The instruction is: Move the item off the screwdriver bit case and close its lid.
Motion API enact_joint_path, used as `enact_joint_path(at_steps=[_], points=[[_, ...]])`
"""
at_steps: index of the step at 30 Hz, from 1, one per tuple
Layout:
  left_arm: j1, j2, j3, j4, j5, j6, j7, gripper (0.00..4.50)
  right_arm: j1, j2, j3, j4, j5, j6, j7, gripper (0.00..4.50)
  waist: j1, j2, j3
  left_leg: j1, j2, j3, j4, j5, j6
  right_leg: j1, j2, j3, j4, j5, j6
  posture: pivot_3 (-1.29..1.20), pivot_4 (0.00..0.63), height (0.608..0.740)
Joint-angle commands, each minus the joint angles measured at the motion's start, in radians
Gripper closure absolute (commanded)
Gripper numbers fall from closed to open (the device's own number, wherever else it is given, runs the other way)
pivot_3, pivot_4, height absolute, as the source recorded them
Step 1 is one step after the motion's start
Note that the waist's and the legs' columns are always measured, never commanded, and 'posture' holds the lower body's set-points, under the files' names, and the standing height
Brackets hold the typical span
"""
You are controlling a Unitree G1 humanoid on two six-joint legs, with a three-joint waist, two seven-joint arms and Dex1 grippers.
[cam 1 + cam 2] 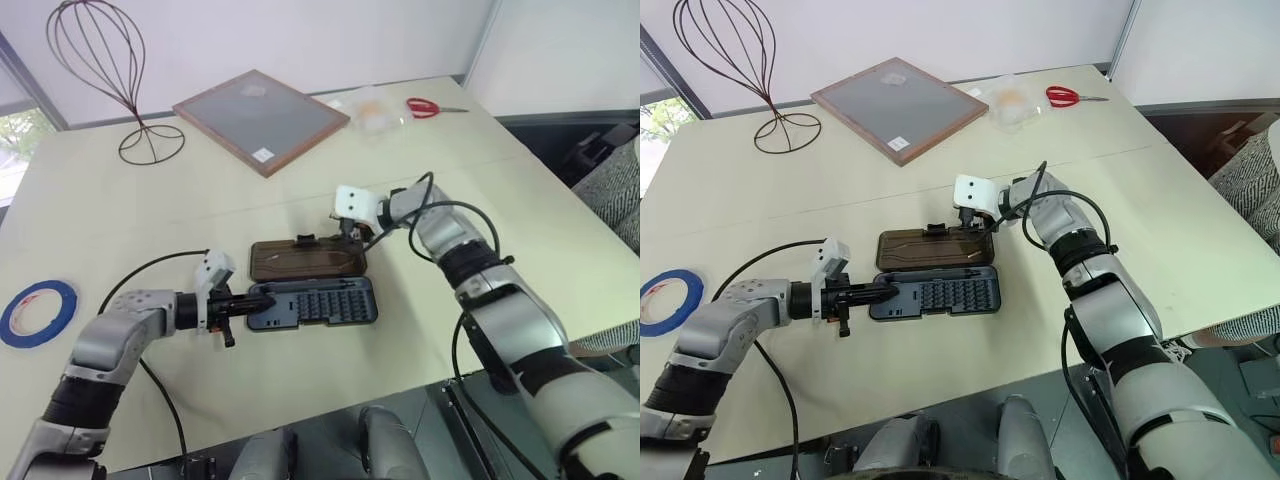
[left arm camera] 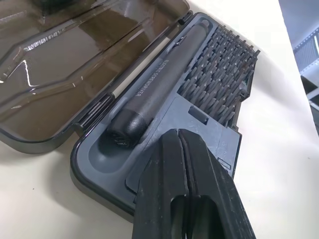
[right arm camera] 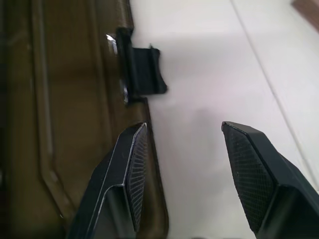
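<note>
Right claw (image 3: 182, 169), fingers spread, sits at the far edge of the flat-open lid (image 1: 305, 261) beside its latch (image 3: 144, 69), apparently to flip it over the case (image 1: 312, 302), which the pressed-together left claw (image 2: 187, 199) steadies; tape roll (image 1: 37, 312) lies well aside on the desk (image 1: 520, 200).

Bright even light, soft shadows, glare on the lid (image 2: 75, 55).

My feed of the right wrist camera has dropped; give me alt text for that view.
The right pincer is open, its two black fingers straddling the far edge of the open brown lid, one finger over the lid and the other over the bare table. The lid's small black latch sticks out just ahead of them.
</note>
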Motion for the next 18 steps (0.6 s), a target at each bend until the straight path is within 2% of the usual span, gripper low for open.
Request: enact_joint_path(at_steps=[1,13,14,15,18], points=[[0.015,0.001,-0.014,-0.016,0.016,-0.007,0.001,4.50,-0.061,0.022,-0.011,0.065,0.008,-0.005,0.019,2.05,0.000,0.000,0.000,0.000,0.000,0.000,0.000,0.000,0.000,0.000,0.000,0.000,0.000,0.000,0.000,0.00,0.150,0.740],[0.064,0.001,0.001,-0.057,0.024,-0.018,0.023,4.50,-0.092,0.055,-0.003,0.238,-0.030,-0.059,-0.024,2.05,-0.003,0.000,0.000,0.001,0.000,0.000,0.000,0.000,0.000,0.000,0.000,0.000,0.000,0.000,0.000,0.00,0.150,0.740],[0.068,0.002,0.002,-0.061,0.023,-0.018,0.026,4.50,-0.092,0.056,-0.004,0.244,-0.031,-0.058,-0.026,2.55,-0.003,0.000,0.000,0.001,0.000,0.000,0.000,0.000,0.000,0.001,0.000,0.000,0.000,0.000,0.000,0.00,0.150,0.740],[0.072,0.002,0.004,-0.065,0.022,-0.018,0.029,4.50,-0.092,0.058,-0.004,0.251,-0.033,-0.058,-0.028,2.78,-0.003,0.000,0.000,0.001,0.000,0.000,0.000,0.000,0.000,0.001,0.000,0.000,0.000,0.000,0.000,0.00,0.150,0.740],[0.085,0.003,0.009,-0.075,0.021,-0.020,0.034,4.50,-0.089,0.062,-0.003,0.261,-0.038,-0.062,-0.025,4.36,-0.007,0.000,-0.001,0.002,0.000,0.000,0.000,0.000,0.000,0.001,0.000,0.000,0.000,0.000,0.000,0.00,0.150,0.740]])
